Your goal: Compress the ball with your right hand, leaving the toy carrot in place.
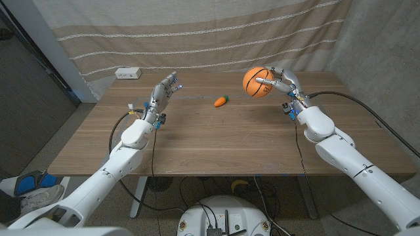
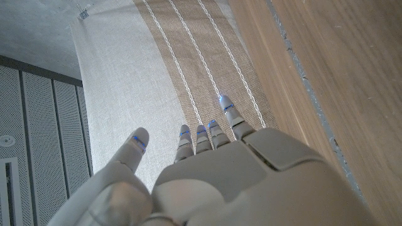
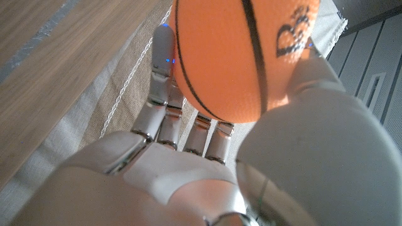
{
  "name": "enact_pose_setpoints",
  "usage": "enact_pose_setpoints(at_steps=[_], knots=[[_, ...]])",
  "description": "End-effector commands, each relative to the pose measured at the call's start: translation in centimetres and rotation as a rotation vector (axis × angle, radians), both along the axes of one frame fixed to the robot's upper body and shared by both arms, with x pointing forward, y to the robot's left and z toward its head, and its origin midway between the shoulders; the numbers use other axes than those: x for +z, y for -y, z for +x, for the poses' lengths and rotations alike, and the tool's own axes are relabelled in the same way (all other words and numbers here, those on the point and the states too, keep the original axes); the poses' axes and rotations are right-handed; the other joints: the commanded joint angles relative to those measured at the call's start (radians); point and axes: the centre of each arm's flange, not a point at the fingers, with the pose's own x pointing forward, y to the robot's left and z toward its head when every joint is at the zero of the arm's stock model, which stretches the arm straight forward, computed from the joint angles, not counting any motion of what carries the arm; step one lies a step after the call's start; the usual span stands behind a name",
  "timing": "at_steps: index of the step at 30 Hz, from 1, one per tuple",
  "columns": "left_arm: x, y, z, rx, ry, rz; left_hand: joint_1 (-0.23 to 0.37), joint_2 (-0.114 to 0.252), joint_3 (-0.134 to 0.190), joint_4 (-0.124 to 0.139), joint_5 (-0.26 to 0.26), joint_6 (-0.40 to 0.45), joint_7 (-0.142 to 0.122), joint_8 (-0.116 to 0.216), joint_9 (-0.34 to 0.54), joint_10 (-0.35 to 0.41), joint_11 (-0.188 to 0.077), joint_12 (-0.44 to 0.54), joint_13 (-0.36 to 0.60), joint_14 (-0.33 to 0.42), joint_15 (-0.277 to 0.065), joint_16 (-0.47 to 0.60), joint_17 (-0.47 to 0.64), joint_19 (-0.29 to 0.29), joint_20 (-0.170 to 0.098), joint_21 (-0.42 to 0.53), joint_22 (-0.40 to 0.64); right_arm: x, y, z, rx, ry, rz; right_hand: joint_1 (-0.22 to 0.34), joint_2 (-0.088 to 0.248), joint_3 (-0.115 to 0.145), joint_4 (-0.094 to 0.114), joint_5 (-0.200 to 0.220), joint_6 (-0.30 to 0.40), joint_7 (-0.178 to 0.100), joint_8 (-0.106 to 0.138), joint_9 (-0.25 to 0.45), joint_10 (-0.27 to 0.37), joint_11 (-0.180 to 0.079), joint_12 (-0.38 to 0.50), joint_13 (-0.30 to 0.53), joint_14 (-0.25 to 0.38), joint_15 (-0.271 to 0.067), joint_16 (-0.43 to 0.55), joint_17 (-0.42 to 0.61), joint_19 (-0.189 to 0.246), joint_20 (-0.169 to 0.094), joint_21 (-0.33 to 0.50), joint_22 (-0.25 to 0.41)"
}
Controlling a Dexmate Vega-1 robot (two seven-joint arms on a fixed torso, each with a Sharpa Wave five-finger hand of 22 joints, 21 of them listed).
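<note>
Right hand [image 1: 279, 82] grips the orange rubber ball with black seams [image 1: 257, 82], lifted above the desk [image 1: 216, 141] near its far right corner — fingers wrapped around it. Small orange toy carrot [image 1: 221, 101] lies mid-desk. Left hand [image 1: 164, 88] hovers open, holding nothing.
</note>
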Motion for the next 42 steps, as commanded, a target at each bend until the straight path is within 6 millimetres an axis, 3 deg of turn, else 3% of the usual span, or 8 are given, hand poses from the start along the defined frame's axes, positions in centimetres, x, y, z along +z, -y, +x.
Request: enact_pose_setpoints(at_steps=[1,27,42], knots=[[0.0,-0.1,0.4,-0.002,0.003,-0.001,-0.007,0.027,0.003,-0.008,0.0,0.007,-0.006,0.004,0.002,0.0,-0.009,0.003,0.002,0.004,-0.008,-0.003,0.003,0.006,0.0,-0.003,0.005,0.0,1.3,1.9,0.097,-0.037,0.094,0.359,0.352,0.005,0.003,0.005,0.139,0.132,0.003,0.005,0.03,0.002,0.007,0.174,0.305,-0.384,0.0,0.004,-0.126,-0.216,0.008,-0.002],[-0.4,-0.3,-0.1,0.0,-0.009,-0.016,-0.007,0.026,0.005,-0.011,-0.001,0.008,-0.007,0.003,0.002,0.0,-0.004,0.003,0.002,0.002,-0.01,-0.005,0.003,0.009,-0.001,-0.011,0.005,-1.2,3.0,5.1,0.313,-0.112,0.279,0.36,0.352,0.006,0.005,0.003,0.139,0.135,-0.005,0.006,0.031,0.003,-0.003,0.188,0.303,-0.381,-0.007,0.006,-0.134,-0.216,0.024,-0.019],[-1.1,-0.9,-1.8,0.047,-0.011,-0.032,-0.007,0.027,0.006,-0.012,-0.001,0.007,-0.006,0.002,0.002,0.0,-0.003,0.003,0.002,0.002,-0.009,-0.005,0.003,0.012,-0.001,-0.016,0.005,-2.1,4.1,7.4,0.448,-0.11,0.428,0.362,0.353,0.008,0.004,0.003,0.138,0.134,-0.01,0.007,0.031,0.006,-0.011,0.195,0.301,-0.381,-0.011,0.007,-0.137,-0.216,0.033,-0.027]])
